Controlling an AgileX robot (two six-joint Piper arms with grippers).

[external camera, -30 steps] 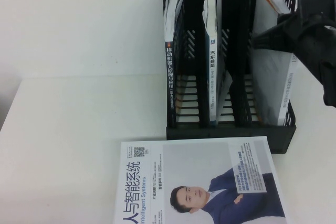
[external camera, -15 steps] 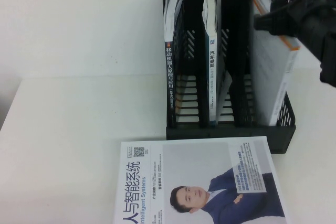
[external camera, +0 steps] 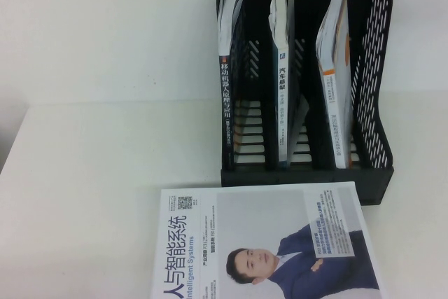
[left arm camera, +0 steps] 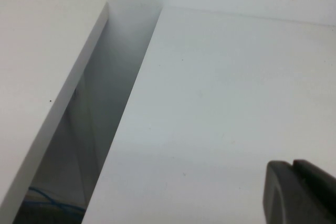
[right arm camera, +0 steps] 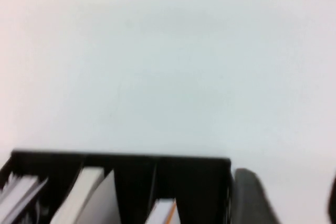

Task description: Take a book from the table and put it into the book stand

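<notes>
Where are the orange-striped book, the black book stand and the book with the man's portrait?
orange-striped book (external camera: 334, 96): high view, on its leaning cover in the right slot.
black book stand (external camera: 372, 75): high view, on its perforated right wall.
portrait book (external camera: 280, 229): high view, on its flat cover.

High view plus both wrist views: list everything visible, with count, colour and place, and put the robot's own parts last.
book stand: one, black, three slots, at the far right of the table.
book: one, pale cover with orange edge stripes, standing in the stand's right slot, leaning left.
middle-slot book: one, white pages and white spine, standing in the middle slot.
left-slot book: one, dark spine with white lettering, standing in the left slot.
portrait book: one, white with a man in a blue suit, lying flat in front of the stand.
table: one, white.
left gripper: black, shut, over bare table, seen only in the left wrist view.
right gripper: black, fingers apart, empty, beside the stand's top edge.
</notes>
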